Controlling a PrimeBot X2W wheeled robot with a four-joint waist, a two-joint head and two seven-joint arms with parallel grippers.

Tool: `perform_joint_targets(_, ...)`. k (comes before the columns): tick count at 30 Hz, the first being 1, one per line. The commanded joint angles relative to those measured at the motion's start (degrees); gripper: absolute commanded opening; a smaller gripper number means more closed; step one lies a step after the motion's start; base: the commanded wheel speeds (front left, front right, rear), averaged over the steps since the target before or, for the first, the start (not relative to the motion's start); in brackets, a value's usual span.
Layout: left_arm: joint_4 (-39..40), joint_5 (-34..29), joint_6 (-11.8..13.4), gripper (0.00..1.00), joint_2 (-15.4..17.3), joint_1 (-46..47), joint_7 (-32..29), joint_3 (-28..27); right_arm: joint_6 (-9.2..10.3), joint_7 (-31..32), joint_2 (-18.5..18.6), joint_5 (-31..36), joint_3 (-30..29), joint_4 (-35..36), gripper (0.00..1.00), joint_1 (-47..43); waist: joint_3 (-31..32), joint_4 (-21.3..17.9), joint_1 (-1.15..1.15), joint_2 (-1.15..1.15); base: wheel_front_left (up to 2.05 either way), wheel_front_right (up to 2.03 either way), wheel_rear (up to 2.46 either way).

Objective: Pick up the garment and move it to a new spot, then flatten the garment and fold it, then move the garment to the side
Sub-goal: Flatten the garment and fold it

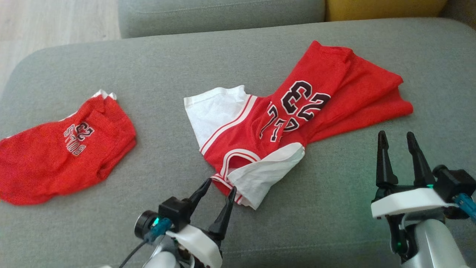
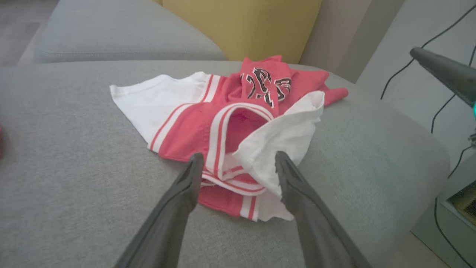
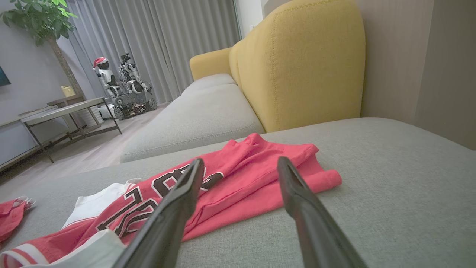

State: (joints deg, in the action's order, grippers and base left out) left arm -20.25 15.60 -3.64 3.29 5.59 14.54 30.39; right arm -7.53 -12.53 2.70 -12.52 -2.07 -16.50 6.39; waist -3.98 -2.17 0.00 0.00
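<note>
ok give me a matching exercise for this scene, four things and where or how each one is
Things:
1 left gripper
2 right gripper
3 jersey
4 smaller red garment

Place or state:
a crumpled, middle of the sofa cushion
b open, over bare cushion, clear of the cloth
c far left of the cushion
d open, straddling the jersey's near edge

Pairs: 1-d, 2-b, 3-a, 4-c

The crumpled red fabric jersey (image 1: pixel 334 89) has white sleeve panels, red-and-white striped trim, and black numerals outlined in white. At nine o'clock, a smaller red cloth garment (image 1: pixel 63 160) bears black-and-white lettering and a white edge. The grey woven sofa cushion (image 1: pixel 167 67) is plain, and at one o'clock sits a mustard-yellow upholstered backrest (image 1: pixel 383 7).
</note>
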Motion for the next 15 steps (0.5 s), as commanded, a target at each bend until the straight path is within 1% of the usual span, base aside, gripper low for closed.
perform_joint_targets(1,0.3,-0.4,-0.5,1.00,-0.2,3.8,0.5,-1.2,0.04,-0.1,0.2,0.2,1.5,2.0,1.00,1.6,-0.3,-0.6,0.00,0.00,0.00,0.00,0.00)
perform_joint_targets(10,-4.7,1.3,-1.6,1.00,-0.3,7.6,0.5,0.1,0.04,-0.3,0.2,0.0,1.7,2.1,1.00,2.2,-2.0,-2.5,0.00,0.00,0.00,0.00,0.00)
perform_joint_targets(15,-5.2,1.8,-1.8,1.00,-0.4,8.3,0.5,0.9,0.04,-0.5,0.2,0.0,1.6,1.9,1.00,2.4,-2.4,-3.0,0.00,0.00,0.00,0.00,0.00)
